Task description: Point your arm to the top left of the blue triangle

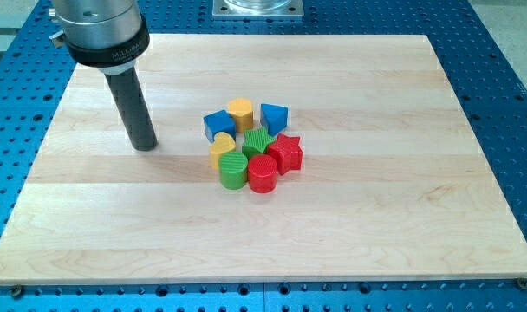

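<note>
Tip [144, 146] over board's [402, 234] left part, left of cluster, apart from blue triangle [275, 116]; target spot beyond yellow block [240, 113]. No pincer fitted, state not applicable.

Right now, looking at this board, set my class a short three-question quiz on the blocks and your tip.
1. True or false: my tip touches the blue triangle.
2. Which block lies nearest my tip? A) red star B) blue cube C) red cylinder
3. Fill in: the block between the two blue ones is an orange ____.

Key: 1 false, my tip stands apart at the view's left of the cluster. 2 B. 3 hexagon.
</note>
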You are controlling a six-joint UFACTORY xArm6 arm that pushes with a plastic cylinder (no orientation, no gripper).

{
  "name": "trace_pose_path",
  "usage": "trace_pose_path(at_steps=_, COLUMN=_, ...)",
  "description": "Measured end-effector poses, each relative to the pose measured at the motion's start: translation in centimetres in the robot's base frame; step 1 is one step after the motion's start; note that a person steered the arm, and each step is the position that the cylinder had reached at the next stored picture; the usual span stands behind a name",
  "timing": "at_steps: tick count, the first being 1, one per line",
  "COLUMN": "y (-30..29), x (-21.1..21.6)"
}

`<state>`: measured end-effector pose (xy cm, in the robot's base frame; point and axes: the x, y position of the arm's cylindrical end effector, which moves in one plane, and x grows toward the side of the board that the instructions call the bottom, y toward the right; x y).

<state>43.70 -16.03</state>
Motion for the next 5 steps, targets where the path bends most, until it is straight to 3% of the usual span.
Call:
trace_pose_path(at_steps=3, y=0.0, x=1.2)
trace_pose_path(at_steps=4, y=-0.1, x=7.1)
trace_pose_path(at_steps=5, y=-0.1, x=9.4)
